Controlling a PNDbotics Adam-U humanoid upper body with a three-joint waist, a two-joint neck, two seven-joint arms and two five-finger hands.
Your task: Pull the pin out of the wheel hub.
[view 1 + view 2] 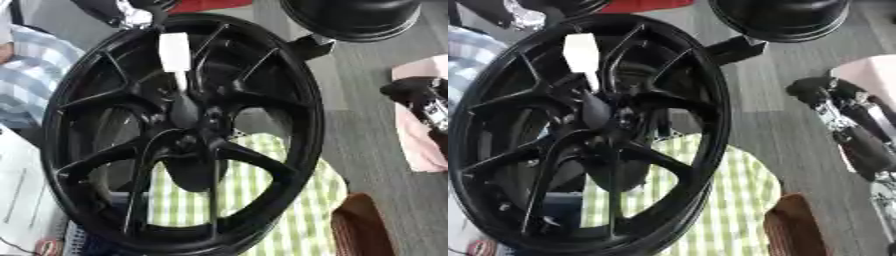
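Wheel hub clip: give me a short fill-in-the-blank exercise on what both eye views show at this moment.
1. The big spoked wheel hub is coloured ____.
2. The pin with a flat tag-like top sticking out near the hub's centre has a top coloured ____.
3. Seen through the lower spokes is a checked cloth in white and ____.
4. The robot's right hand shows at the ____ edge of the right eye view, apart from the wheel.

Missing words: black; white; green; right
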